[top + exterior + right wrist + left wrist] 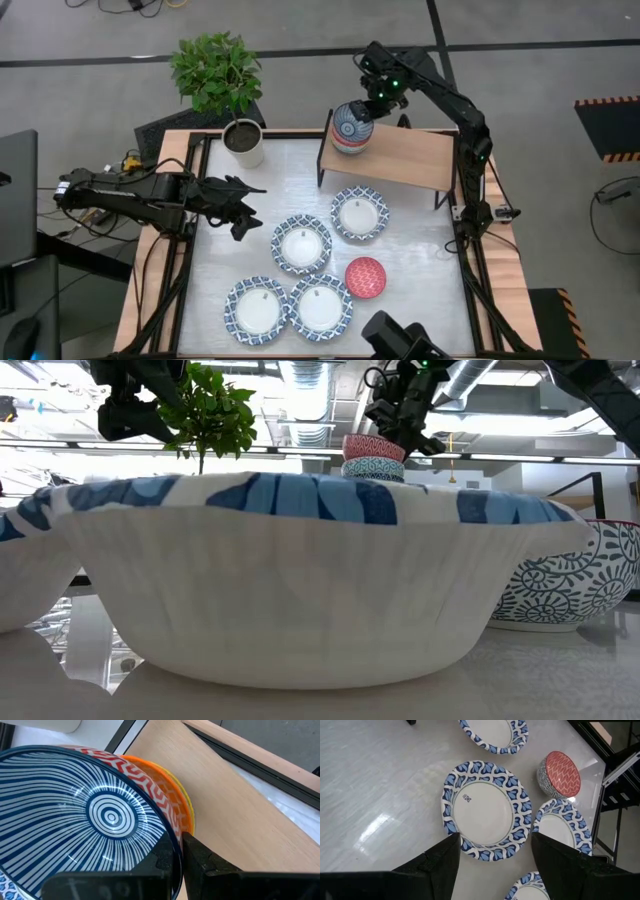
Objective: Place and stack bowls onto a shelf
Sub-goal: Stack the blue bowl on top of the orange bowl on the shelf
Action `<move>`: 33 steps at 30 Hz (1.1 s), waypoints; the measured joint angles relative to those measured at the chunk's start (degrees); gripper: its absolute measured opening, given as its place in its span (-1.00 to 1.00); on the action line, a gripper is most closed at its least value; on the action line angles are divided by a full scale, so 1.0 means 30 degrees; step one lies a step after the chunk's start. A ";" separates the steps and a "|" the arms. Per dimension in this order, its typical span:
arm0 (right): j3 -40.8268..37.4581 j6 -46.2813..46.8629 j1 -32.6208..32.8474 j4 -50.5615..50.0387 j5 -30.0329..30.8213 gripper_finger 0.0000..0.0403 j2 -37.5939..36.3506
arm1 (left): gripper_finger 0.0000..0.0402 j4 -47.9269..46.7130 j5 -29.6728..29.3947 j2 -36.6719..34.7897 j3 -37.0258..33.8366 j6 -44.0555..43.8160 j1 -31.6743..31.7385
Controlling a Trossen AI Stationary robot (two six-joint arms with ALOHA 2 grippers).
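On the shelf, at its left end, stands a stack of small bowls. Its top one is a dark blue striped bowl, nested in a red zigzag one above orange and yellow rims. My right gripper is shut on the top bowl. Several wide blue-and-white bowls and a small red bowl rest on the tabletop. My left gripper hangs open over the table's left part, left of the nearest wide bowl, touching nothing. My right gripper pinches the dark blue bowl's rim on the side toward the shelf's middle, one finger inside the bowl and one outside. The fingers come steeply from above. The bowl sits nested in the stack on the shelf.
A white plant pot with a green plant stands at the table's far left corner. The shelf's middle and right end are bare wood. In the low view a wide bowl fills the foreground, hiding most of the table.
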 joint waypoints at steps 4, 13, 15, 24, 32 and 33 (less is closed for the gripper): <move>0.0000 0.0000 0.0116 -0.0026 -0.0004 -0.81 0.0000 | 0.14 0.0000 0.0002 0.0006 0.0000 0.0000 0.0001; 0.0000 0.0000 0.0124 -0.0243 -0.0011 -0.81 0.0000 | 0.14 0.0000 0.0007 0.0006 0.0000 -0.0015 0.0003; 0.0000 0.0000 0.0131 -0.0208 -0.0011 -0.81 0.0000 | 0.14 0.0000 0.0007 0.0003 0.0000 -0.0018 0.0002; -0.1222 0.0044 0.0255 -0.0069 -0.0190 -0.81 -0.0011 | 0.14 -0.0007 0.0007 0.0001 0.0000 -0.0080 -0.0003; -0.1596 0.0157 0.0415 0.0744 -0.0091 -0.74 -0.0036 | 0.14 -0.0007 0.0080 0.0007 0.0000 -0.0175 -0.0001; -0.1599 0.0235 0.0323 0.0673 -0.0115 -0.73 -0.0026 | 0.14 -0.0009 0.0074 0.0007 0.0000 -0.0181 -0.0003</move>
